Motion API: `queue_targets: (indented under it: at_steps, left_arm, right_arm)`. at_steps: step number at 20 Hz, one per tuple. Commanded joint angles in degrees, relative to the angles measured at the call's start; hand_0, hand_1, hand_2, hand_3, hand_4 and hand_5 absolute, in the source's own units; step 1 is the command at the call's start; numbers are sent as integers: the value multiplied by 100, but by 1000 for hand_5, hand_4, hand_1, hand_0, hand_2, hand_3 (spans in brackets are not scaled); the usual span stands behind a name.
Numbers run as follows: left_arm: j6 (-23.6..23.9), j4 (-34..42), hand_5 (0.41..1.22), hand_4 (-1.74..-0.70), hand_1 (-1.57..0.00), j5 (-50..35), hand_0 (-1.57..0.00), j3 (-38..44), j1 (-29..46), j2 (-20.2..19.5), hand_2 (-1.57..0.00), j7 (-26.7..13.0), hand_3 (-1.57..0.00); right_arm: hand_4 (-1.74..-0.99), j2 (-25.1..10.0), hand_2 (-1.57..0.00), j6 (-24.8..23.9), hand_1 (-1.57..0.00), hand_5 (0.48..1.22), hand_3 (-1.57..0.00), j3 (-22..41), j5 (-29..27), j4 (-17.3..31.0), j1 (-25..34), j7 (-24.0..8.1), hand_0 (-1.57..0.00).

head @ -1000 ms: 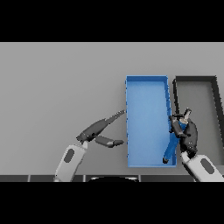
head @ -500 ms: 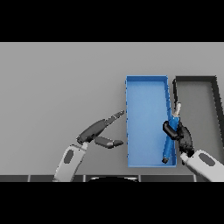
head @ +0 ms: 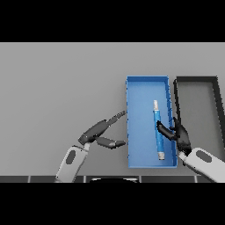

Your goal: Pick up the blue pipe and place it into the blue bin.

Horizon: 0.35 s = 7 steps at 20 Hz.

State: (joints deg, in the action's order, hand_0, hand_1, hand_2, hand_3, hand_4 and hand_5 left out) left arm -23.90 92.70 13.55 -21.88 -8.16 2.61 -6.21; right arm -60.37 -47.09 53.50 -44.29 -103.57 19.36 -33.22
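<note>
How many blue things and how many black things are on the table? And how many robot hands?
Blue things: 2, the blue bin and the blue pipe lying in it.
Black things: 1, the black bin beside it.
Robot hands: 2, the left hand and the right hand.
Total: 5.

Plain grey table (head: pixel 57 83), even light.

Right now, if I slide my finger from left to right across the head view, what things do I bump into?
left hand → blue bin → blue pipe → right hand → black bin
</note>
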Motion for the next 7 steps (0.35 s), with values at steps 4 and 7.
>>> queue_targets:
  at_steps: [4,7]
  left_arm:
    - [-60,165,431,-885,1,-80,1,13,90,-76,1,7,1]
    - [-115,235,431,-885,1,-142,1,17,107,-95,1,-62,1]
  right_arm:
    - [-1022,-120,-5,13,-5,658,-3,35,-199,-108,21,-40,-6]
    - [-1022,-112,-5,33,-5,643,-3,75,-273,-82,115,-63,-6]
